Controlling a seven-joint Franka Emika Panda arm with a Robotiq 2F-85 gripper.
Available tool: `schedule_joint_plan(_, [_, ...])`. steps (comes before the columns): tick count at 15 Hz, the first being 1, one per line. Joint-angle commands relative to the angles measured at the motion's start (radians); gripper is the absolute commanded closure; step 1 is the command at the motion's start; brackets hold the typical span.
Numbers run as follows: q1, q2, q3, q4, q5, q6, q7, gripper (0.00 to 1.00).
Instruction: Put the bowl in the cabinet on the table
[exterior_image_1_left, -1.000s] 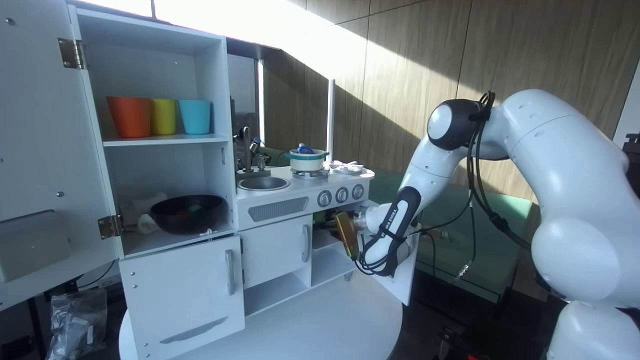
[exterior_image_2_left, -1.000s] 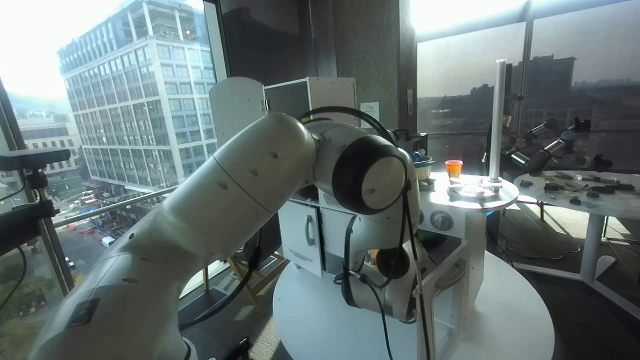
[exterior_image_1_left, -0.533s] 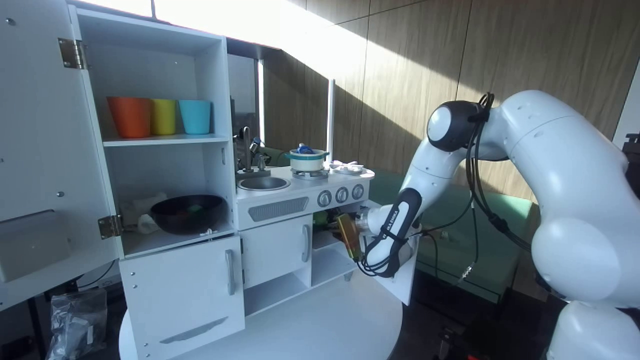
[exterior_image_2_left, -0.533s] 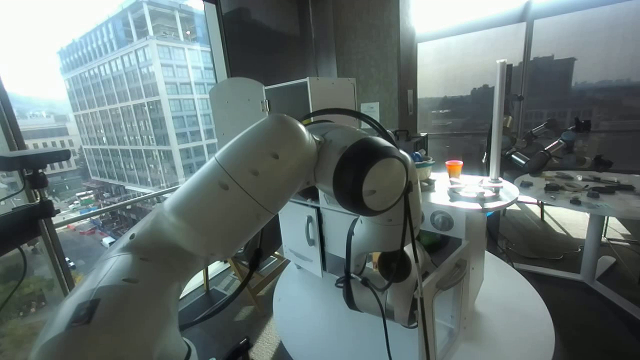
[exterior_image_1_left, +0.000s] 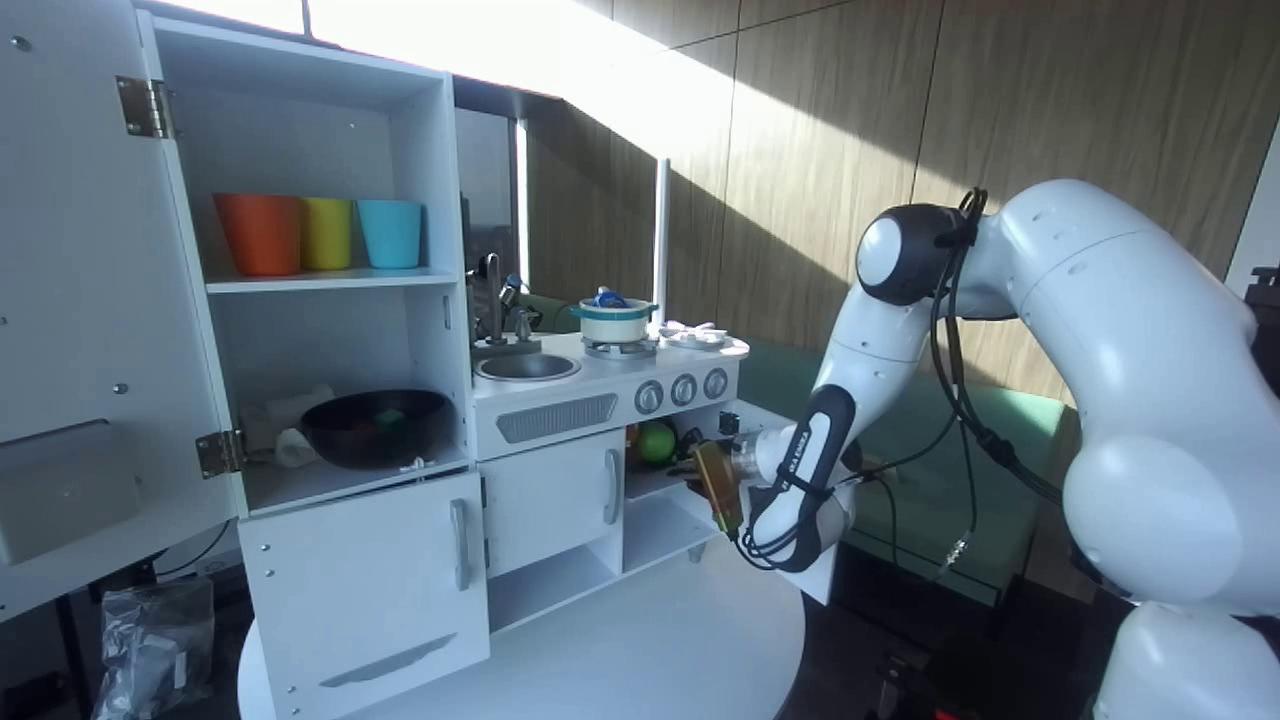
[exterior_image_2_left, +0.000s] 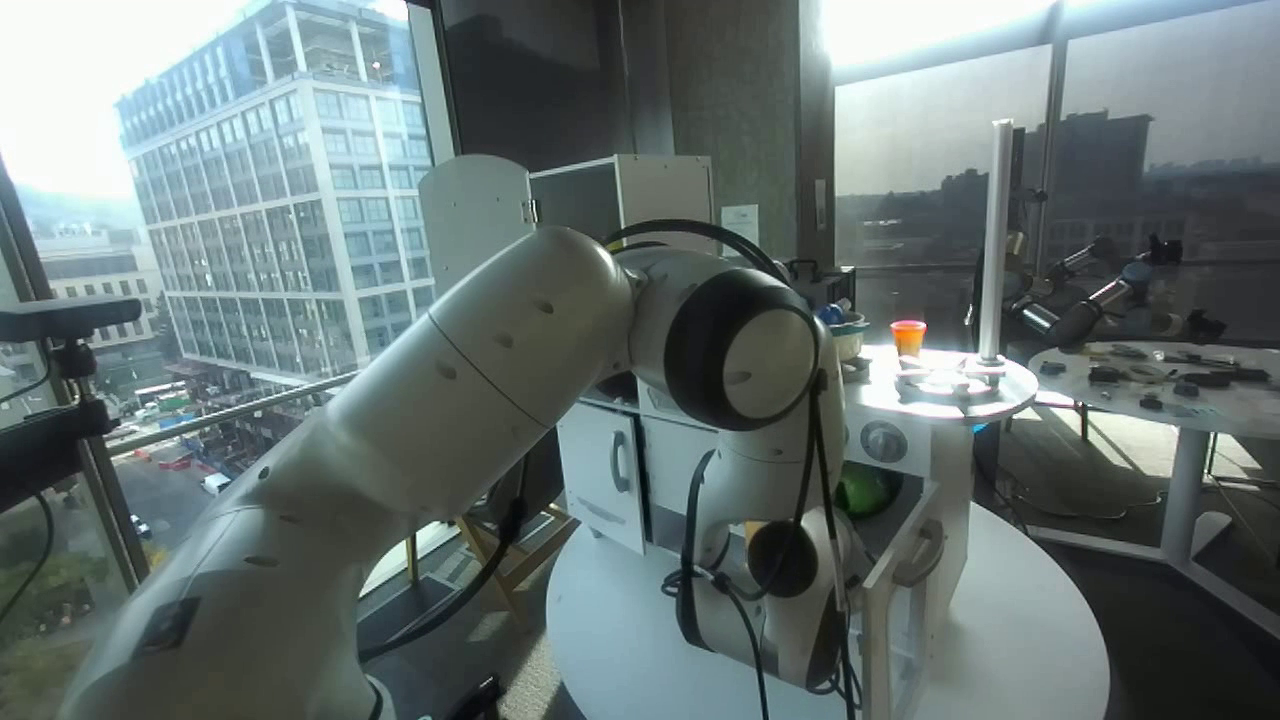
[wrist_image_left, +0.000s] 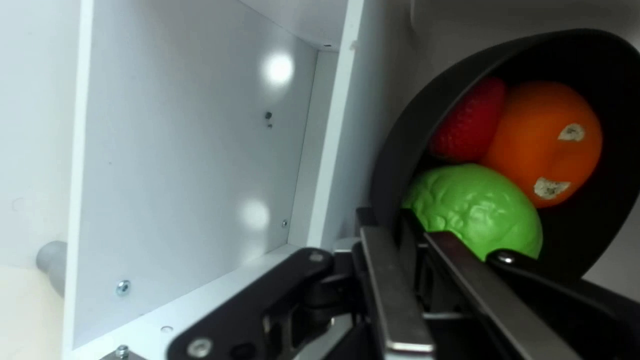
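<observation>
Bowl (wrist_image_left: 575, 230) of toy food (wrist_image_left: 472, 205)

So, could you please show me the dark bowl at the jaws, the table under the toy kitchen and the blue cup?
Dark bowl (wrist_image_left: 421, 121): in the wrist view, outer wall.
Table (exterior_image_1_left: 650, 640): in an exterior view, bare top.
Blue cup (exterior_image_1_left: 391, 235): in an exterior view, outer side.

Laden black bowl (wrist_image_left: 407, 142) in open white cabinet (exterior_image_1_left: 548, 480); cabinet on round white table (exterior_image_1_left: 620, 645).

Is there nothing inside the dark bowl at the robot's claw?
No, the wrist view shows a green ball, an orange ball and a red piece in the bowl.
</observation>
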Motion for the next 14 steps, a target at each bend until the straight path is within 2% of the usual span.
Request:
schedule_joint_plan(1, [0.021,-0.029,-0.024,-0.053,0.023,0.055,-0.014,0.85])
schedule_joint_plan(3, [0.023,-0.027,-0.024,-0.057,0.017,0.063,-0.013,0.84])
schedule_joint_plan(5, [0.029,-0.029,-0.024,-0.062,0.018,0.07,-0.018,0.7])
schedule_joint_plan(6, [0.031,-0.03,-0.024,-0.065,0.019,0.077,-0.019,0.73])
schedule_joint_plan(7, [0.035,-0.031,-0.024,-0.068,0.018,0.086,-0.022,0.63])
schedule_joint_plan(9, [0.044,-0.034,-0.026,-0.071,0.022,0.1,-0.025,0.51])
schedule_joint_plan(10, [0.048,-0.036,-0.028,-0.072,0.023,0.105,-0.025,0.41])
schedule_joint_plan(14, [0.057,-0.044,-0.028,-0.064,0.013,0.112,-0.014,0.23])
